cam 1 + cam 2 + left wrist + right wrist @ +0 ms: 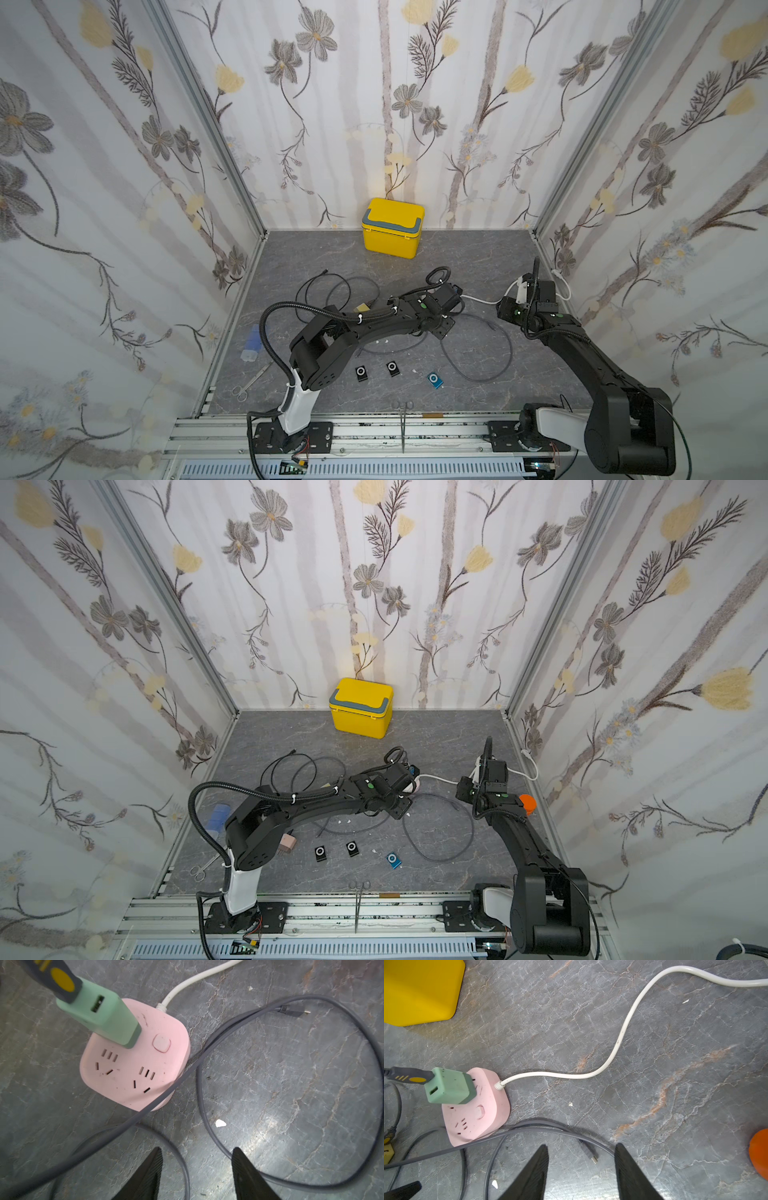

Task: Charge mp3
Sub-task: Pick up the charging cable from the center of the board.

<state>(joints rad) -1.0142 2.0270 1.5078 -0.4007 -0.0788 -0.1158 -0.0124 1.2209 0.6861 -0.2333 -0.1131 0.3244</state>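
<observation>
Top views both show the grey table point(316, 257) with the yellow box point(392, 227) at its back wall. Left wrist view has the pink power strip point(135, 1064) carrying the green charger point(104, 1016), a grey cable point(207, 1047) crossing its corner; left gripper point(196, 1149) and right gripper point(580, 1145) hang with jaws apart, grasping nothing. Near the front edge lie two black mp3 players point(362, 372) and the blue mp3 player point(435, 380).

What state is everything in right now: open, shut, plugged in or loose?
Yellow plastic box with grey handle: closed.
Pink square power strip: green charger plugged in, two sockets free.
Green USB charger: one port taken, one free.
Grey cable's small plug: lying loose, unplugged.
Small blue mp3 player: not connected.
Two black mp3 players: not connected.
Left gripper: open, empty.
Right gripper: open, empty.
</observation>
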